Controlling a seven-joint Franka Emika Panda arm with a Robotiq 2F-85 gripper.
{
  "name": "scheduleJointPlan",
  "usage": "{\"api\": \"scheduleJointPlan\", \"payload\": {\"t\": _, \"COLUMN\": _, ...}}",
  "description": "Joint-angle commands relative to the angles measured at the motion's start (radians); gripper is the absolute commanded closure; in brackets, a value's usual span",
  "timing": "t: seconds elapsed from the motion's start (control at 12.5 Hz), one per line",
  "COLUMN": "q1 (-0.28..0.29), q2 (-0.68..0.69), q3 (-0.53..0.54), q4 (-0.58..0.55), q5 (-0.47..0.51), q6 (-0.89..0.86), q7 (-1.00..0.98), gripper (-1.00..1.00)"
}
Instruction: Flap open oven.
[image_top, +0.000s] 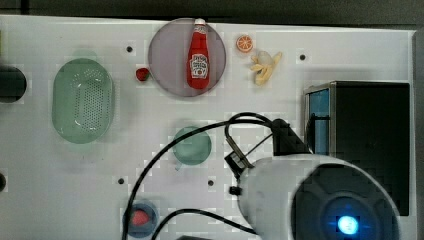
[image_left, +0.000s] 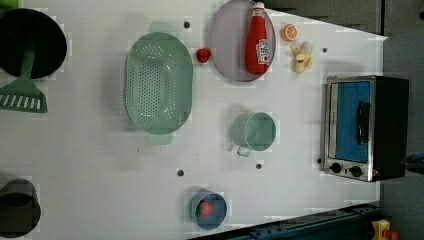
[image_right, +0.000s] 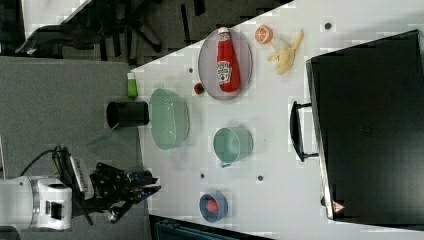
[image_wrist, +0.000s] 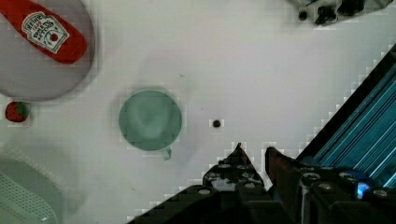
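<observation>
The oven (image_top: 372, 145) stands at the top view's right edge, a black-topped box with a silver frame. Its blue glass door (image_left: 352, 120) is closed flat against the frame, and the dark bar handle (image_left: 362, 122) runs across it. The handle (image_right: 296, 131) sticks out from the oven (image_right: 370, 125) in the right view. My gripper (image_wrist: 255, 151) hovers high over bare table, well away from the blue door (image_wrist: 369, 135). Its two black fingers stand close together with a narrow gap and nothing between them. In the top view my white arm (image_top: 280, 195) covers the oven's near corner.
A green mug (image_top: 192, 145) sits on the table. A ketchup bottle (image_top: 199, 55) lies on a grey plate, with a green colander (image_top: 82, 100), an orange slice (image_top: 244, 43), a banana peel (image_top: 265, 66) and a blue bowl holding a strawberry (image_top: 140, 219) around. Black cables (image_top: 165, 155) hang from my arm, above the table.
</observation>
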Motion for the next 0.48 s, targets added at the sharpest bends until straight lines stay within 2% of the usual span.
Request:
{"api": "scheduleJointPlan", "payload": {"t": 0.08, "q1": -0.021, "q2": -0.019, "q3": -0.081, "q4": -0.016, "q5": -0.031, "q6": 0.040, "q7": -0.282, "gripper": 0.65}}
{"api": "scheduleJointPlan", "payload": {"t": 0.48, "q1": -0.029, "q2": 0.038, "q3": -0.188, "q4": -0.057, "q5": -0.174, "q6": 0.185, "q7": -0.701, "gripper": 0.65}}
